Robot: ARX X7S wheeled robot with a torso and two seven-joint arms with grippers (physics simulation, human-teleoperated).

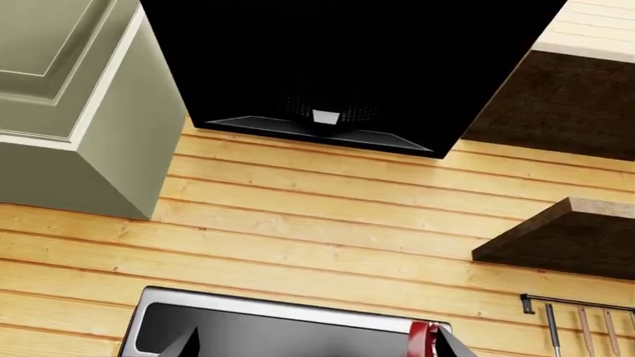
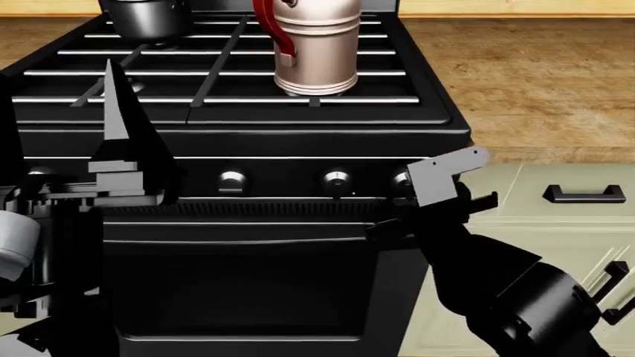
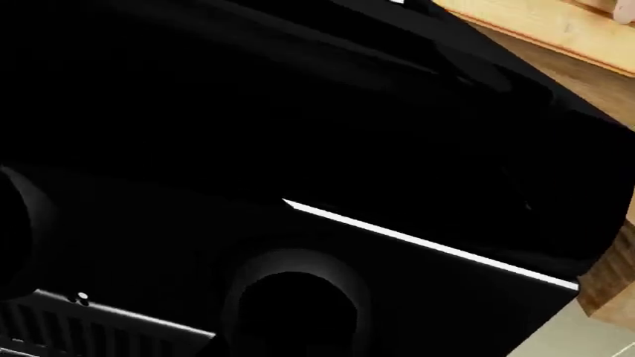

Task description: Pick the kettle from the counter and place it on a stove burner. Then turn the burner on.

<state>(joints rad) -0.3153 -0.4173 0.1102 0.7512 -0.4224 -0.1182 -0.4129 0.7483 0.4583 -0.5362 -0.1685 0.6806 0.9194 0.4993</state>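
kettle (image 2: 315, 46): upright on the black grates of the range (image 2: 297, 137), over what looks like a burner. It is up and beyond the right pincer (image 2: 448, 172), free of both arms.
done: placing step looks finished. The kettle is off the desk (image 2: 516, 82), which lies past the right pincer on its outer side.
left: burner not yet turned on, judging by the arm's position. No flame visible.
right pincer: at the front panel, just beside the rightmost knob (image 2: 401, 178). One pale finger shows. Cannot tell if the jaws are apart or together.
right wrist view: nearly all black, with a round shape close ahead, probably a knob (image 3: 294, 309). Too dark to be sure.
left pincer (image 2: 119, 130): raised at the range's far front corner from the right pincer, holding nothing. Jaw state unclear. Its camera looks up at the hood (image 1: 337, 67) and wall.
other: dark saucepan (image 2: 147, 18) on the rear grate, well apart from the kettle.
edges: the front lip of the range sits just above the knob row. The cabinet handle (image 2: 584, 195) sits outboard of the right pincer.
room: open in front of the panel. Tight between the knobs.
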